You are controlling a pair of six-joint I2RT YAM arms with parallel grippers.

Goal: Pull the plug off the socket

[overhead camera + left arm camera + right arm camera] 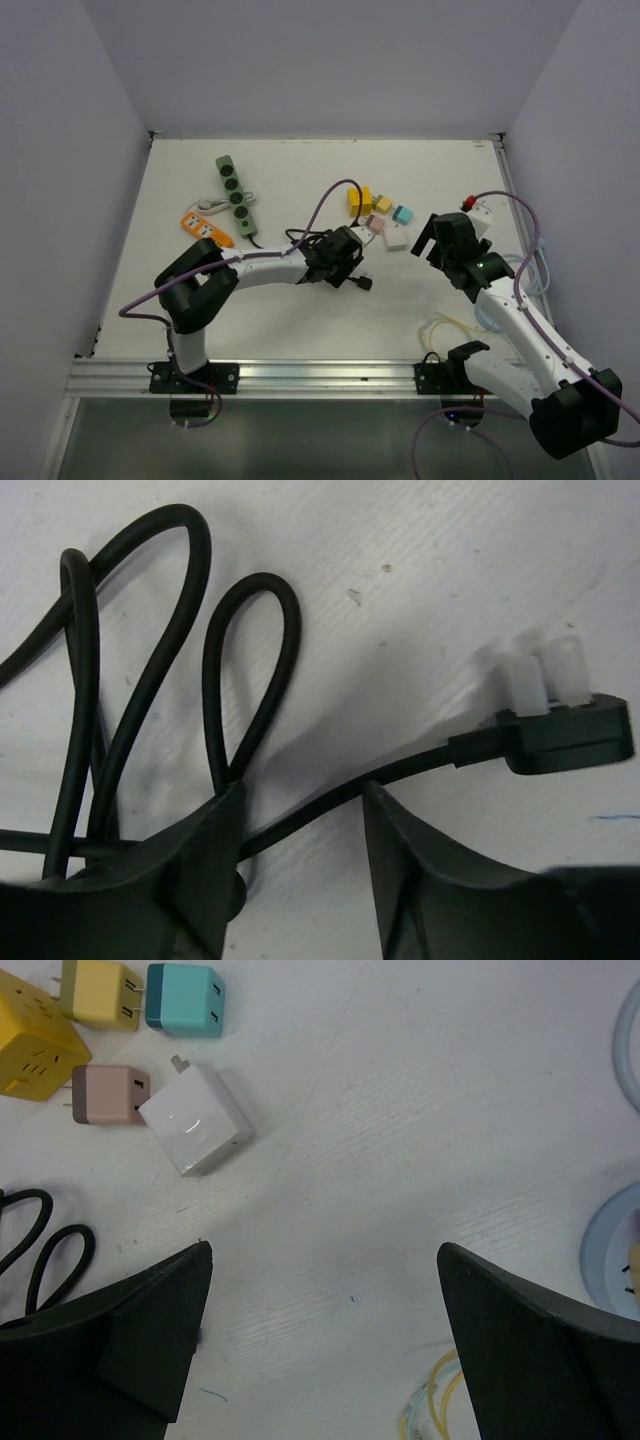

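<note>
The black plug point(565, 735) lies loose on the white table, its two prongs in white caps, in no socket. It also shows in the top view point(365, 283). Its black cable point(330, 795) runs between the fingers of my left gripper point(302, 795), which is open just above the table point(345, 268); more cable loops point(150, 670) lie to the left. The green power strip point(232, 190) lies far back left. My right gripper point(325, 1250) is open and empty over bare table point(437, 245).
An orange power strip point(207, 228) lies beside the green one. A yellow cube socket point(360, 200), a pink adapter point(110, 1093), a teal adapter point(185, 1000) and a white adapter point(197, 1117) lie mid-table. Thin coiled cables point(450, 328) lie at the right.
</note>
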